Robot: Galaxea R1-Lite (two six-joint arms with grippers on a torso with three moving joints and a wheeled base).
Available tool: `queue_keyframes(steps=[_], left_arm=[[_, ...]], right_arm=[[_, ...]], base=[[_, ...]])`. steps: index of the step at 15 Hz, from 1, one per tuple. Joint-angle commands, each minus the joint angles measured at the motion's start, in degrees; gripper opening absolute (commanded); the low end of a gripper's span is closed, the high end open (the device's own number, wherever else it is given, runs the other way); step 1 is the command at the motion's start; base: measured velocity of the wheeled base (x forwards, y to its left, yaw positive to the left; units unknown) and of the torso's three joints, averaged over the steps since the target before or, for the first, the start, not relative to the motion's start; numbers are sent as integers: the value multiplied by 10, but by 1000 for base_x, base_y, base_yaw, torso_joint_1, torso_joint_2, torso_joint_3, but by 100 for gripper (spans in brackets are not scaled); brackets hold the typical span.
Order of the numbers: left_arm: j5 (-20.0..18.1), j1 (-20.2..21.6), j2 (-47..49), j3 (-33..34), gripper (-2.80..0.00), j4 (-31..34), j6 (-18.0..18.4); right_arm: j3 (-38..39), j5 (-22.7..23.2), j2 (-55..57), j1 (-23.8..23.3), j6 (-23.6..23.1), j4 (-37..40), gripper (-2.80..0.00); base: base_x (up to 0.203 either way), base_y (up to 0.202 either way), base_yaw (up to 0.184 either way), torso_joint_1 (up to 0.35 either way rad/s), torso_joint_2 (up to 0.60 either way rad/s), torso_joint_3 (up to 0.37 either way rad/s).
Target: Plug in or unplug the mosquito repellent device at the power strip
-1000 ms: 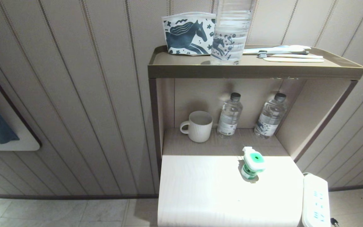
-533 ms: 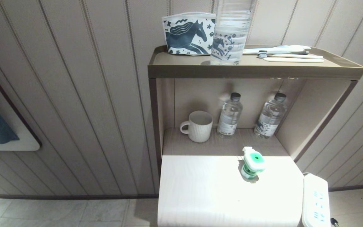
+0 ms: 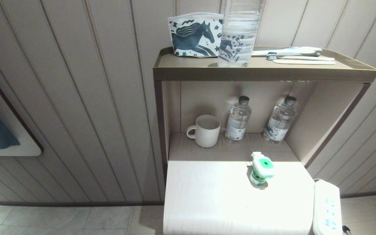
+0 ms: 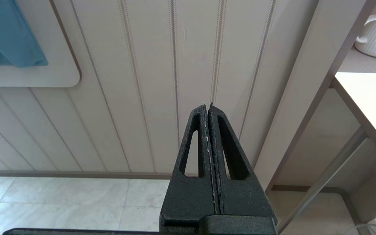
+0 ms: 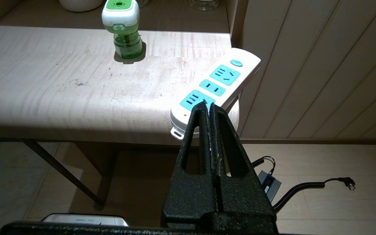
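The mosquito repellent device (image 3: 261,168) (image 5: 122,29), a white head with a green centre over a green bottle, stands upright and free on the pale tabletop (image 3: 207,202). The white power strip (image 3: 327,209) (image 5: 215,88) lies at the table's right edge, partly overhanging, its sockets bare. Neither arm shows in the head view. My right gripper (image 5: 208,105) is shut and holds nothing, hanging in front of and below the table edge near the strip's near end. My left gripper (image 4: 206,106) is shut on nothing, off the table's left side, facing the panelled wall.
At the back under the upper shelf (image 3: 263,70) stand a white ribbed mug (image 3: 206,130) and two water bottles (image 3: 238,119). The shelf carries a horse-print pouch (image 3: 194,34) and a large bottle. A dark cable and plug (image 5: 308,187) lie on the floor at right.
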Motion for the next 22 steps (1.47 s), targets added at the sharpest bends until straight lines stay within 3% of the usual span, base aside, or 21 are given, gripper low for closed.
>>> queue_keyframes(steps=[1,22], left_arm=[[0,0,1,0,-280,-1,0],[0,0,1,0,-280,-1,0]], right_arm=[[0,0,0,0,0,1,-280],[0,0,0,0,-1,1,-280]], base=[[0,0,0,0,0,0],[0,0,0,0,0,0]])
